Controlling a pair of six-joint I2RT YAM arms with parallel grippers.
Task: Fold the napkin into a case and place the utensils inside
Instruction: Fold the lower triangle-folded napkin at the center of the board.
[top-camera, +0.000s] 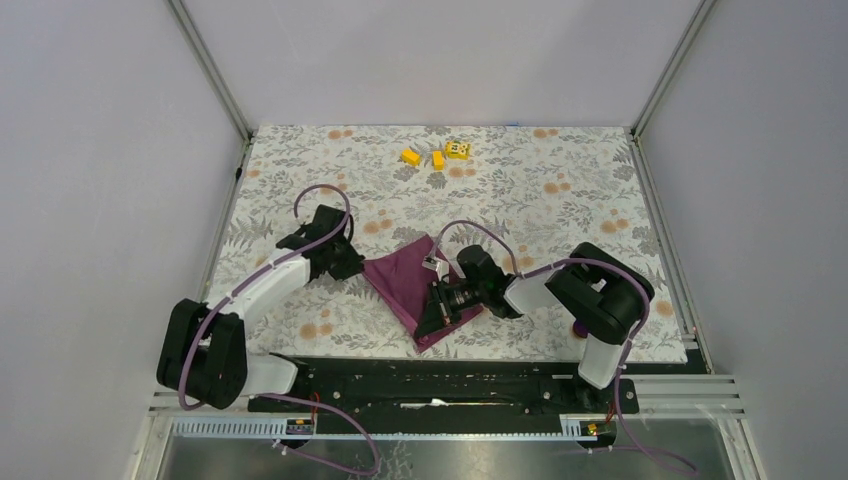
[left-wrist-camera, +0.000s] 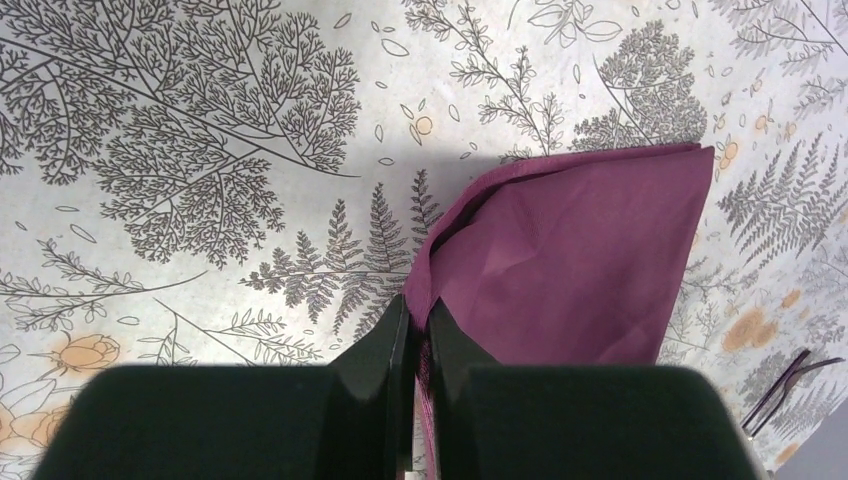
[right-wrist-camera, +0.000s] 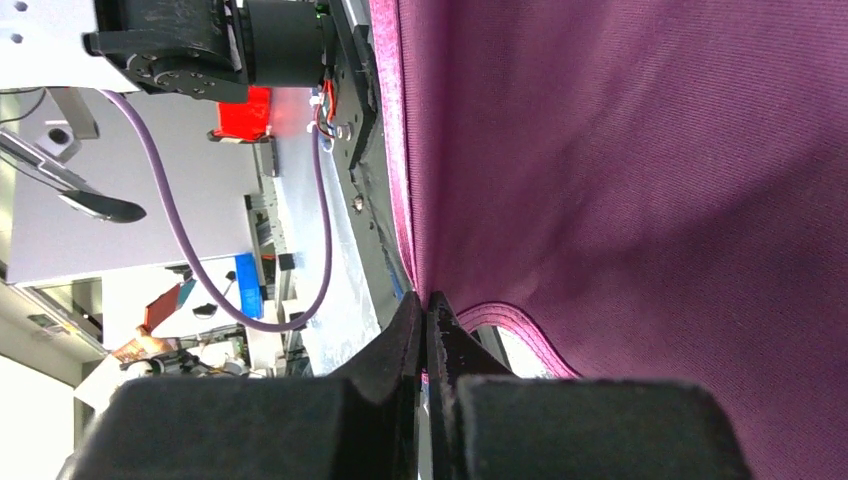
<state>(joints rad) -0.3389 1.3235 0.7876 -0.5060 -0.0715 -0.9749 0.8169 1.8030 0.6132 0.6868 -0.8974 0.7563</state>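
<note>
Top view: we see napkin folded into rough rectangle mid tablecloth, folding unfinished. Its left corner pinched by left gripper, near corner by right gripper; we judge both hold cloth taut for next fold. Far back, yellow blocks well apart, no obstacle
Left wrist: jaws nipped shut on cloth edge, layers gaping beside them; utensils peek in at right edge, just beyond napkin
Right wrist: jaws clamped on hem, cloth lifted, filling our view
</note>
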